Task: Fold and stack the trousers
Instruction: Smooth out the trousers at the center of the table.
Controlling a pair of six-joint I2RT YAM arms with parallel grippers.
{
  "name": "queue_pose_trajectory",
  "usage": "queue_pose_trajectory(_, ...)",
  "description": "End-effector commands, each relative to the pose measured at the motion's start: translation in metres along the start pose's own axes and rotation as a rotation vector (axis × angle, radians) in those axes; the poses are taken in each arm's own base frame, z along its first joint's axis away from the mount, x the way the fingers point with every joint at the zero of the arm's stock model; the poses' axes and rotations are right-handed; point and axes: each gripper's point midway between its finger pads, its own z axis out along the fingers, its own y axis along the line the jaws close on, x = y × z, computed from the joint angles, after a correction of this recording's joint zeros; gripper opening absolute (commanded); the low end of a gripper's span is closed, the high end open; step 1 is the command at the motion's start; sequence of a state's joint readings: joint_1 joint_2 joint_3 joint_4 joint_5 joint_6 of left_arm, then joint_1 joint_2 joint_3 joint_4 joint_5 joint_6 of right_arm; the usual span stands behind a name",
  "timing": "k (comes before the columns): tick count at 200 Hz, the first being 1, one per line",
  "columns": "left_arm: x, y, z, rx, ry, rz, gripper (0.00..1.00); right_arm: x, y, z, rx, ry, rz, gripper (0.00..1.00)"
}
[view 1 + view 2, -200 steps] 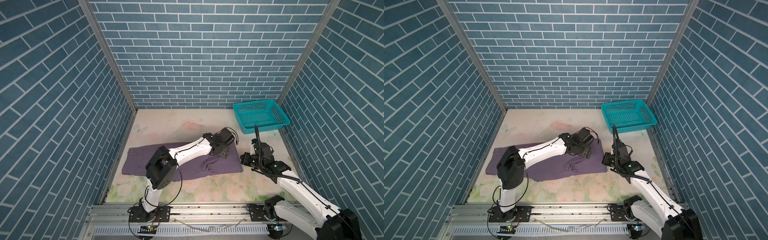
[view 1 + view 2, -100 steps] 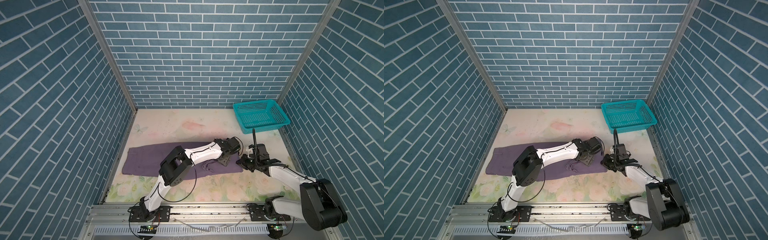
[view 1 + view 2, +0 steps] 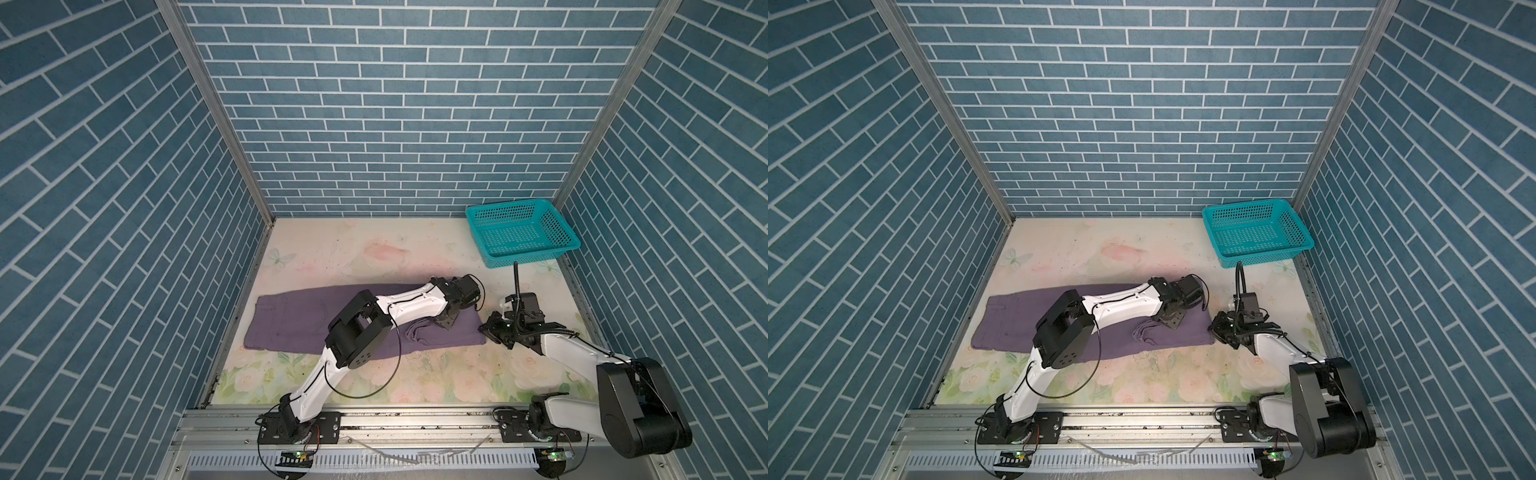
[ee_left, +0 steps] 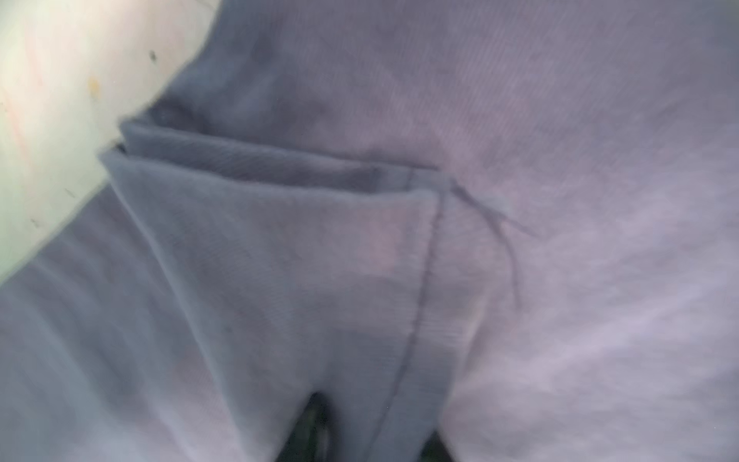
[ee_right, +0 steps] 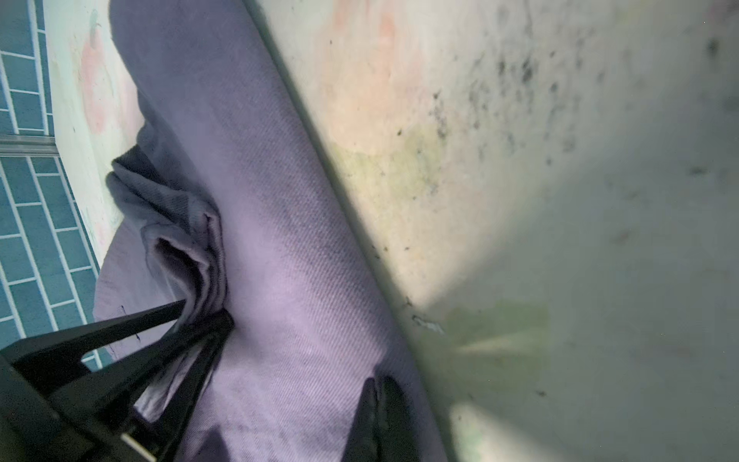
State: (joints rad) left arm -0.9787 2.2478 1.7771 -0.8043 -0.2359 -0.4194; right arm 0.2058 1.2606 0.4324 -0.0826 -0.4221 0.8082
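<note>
The trousers (image 3: 291, 320) lie half-folded on the table (image 3: 374, 257); our left gripper (image 3: 444, 323) pinches a bunched hem, right gripper (image 3: 489, 330) clenched at the end fold; uneven lifting, we judge, could skew the layers

The trousers (image 3: 291, 324) are plain muted-purple twill. In both top views they lie flat as one long band across the worktop (image 3: 374, 257), nearer its front than its back. The waistband (image 3: 266, 307) end points to the left wall. At the right end the cloth is doubled back along a straight fold. The leg hems (image 3: 415, 334) are bunched on top, creased and slightly lifted in the right wrist view (image 5: 180, 224).
</note>
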Motion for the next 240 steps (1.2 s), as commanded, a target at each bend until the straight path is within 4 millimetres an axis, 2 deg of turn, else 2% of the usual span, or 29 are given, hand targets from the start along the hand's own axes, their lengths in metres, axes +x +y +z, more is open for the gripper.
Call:
queue_pose_trajectory(1, 0.003, 0.03, 0.0, -0.015, 0.019, -0.065, 0.19, 0.01, -0.017, 0.002, 0.049, 0.022, 0.05, 0.0)
queue_pose_trajectory(34, -0.001, 0.064, -0.01, 0.067, -0.011, -0.207, 0.18, 0.012, -0.022, 0.004, 0.064, 0.034, 0.063, 0.0)
queue_pose_trajectory(66, 0.011, 0.1, -0.007, 0.197, -0.016, -0.408, 0.21, 0.014, -0.028, 0.006, 0.083, 0.04, 0.071, 0.0)
queue_pose_trajectory(78, 0.017, 0.111, -0.001, 0.257, -0.016, -0.483, 0.29, 0.015, -0.028, 0.006, 0.084, 0.04, 0.073, 0.0)
queue_pose_trajectory(86, 0.022, 0.116, 0.005, 0.291, -0.009, -0.53, 0.39, 0.014, -0.029, 0.006, 0.087, 0.037, 0.074, 0.0)
queue_pose_trajectory(102, 0.034, 0.12, 0.018, 0.356, 0.031, -0.608, 0.54, 0.012, -0.026, 0.005, 0.079, 0.034, 0.081, 0.0)
queue_pose_trajectory(120, 0.043, 0.116, 0.028, 0.392, 0.058, -0.641, 0.63, 0.01, -0.017, 0.005, 0.047, 0.037, 0.086, 0.0)
queue_pose_trajectory(138, 0.049, 0.112, 0.031, 0.413, 0.07, -0.656, 0.64, 0.007, -0.013, 0.003, 0.037, 0.032, 0.082, 0.0)
queue_pose_trajectory(189, 0.05, 0.107, 0.023, 0.461, 0.05, -0.672, 0.63, 0.003, -0.008, -0.004, 0.042, 0.018, 0.067, 0.0)
queue_pose_trajectory(225, 0.044, 0.099, 0.024, 0.486, 0.043, -0.673, 0.52, 0.003, -0.009, -0.003, 0.048, 0.018, 0.069, 0.0)
queue_pose_trajectory(240, 0.038, 0.094, 0.024, 0.498, 0.038, -0.668, 0.43, 0.004, -0.011, -0.003, 0.052, 0.021, 0.072, 0.0)
